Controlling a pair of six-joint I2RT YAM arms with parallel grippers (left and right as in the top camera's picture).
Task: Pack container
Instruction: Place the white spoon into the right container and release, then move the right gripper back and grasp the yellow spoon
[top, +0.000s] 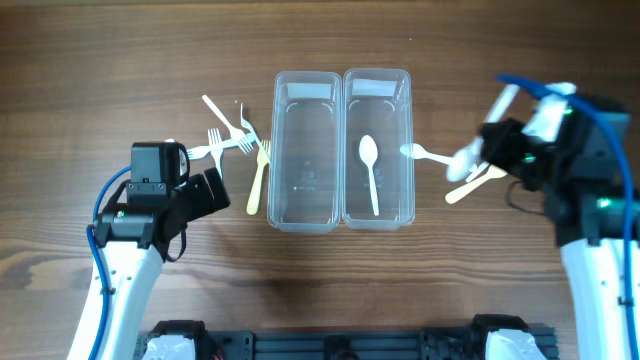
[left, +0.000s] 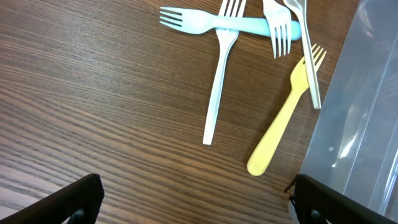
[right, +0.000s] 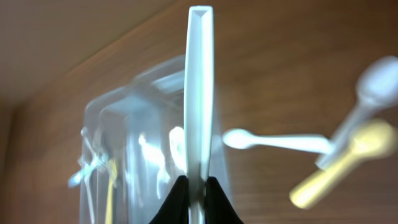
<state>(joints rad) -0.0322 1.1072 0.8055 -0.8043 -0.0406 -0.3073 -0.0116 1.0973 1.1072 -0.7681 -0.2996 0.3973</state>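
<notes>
Two clear plastic containers stand side by side at the table's centre. The left container (top: 275, 150) looks empty; the right container (top: 410, 150) holds a white spoon (top: 370, 170). Several forks lie left of them, among them a yellow fork (top: 256, 185) (left: 283, 121), a white fork (left: 217, 87) and a light blue fork (left: 211, 22). My left gripper (top: 205, 190) (left: 196, 184) is open and empty, near the forks' handles. My right gripper (top: 492, 140) (right: 198, 182) is shut on a white utensil handle (right: 200, 93), held above the table right of the containers.
Loose spoons lie right of the containers: a white spoon (top: 425, 153) (right: 273, 141), a yellow spoon (top: 470, 187) (right: 336, 171) and a pale spoon (right: 367, 93). The left container's wall (left: 360, 124) is close to my left gripper's right finger.
</notes>
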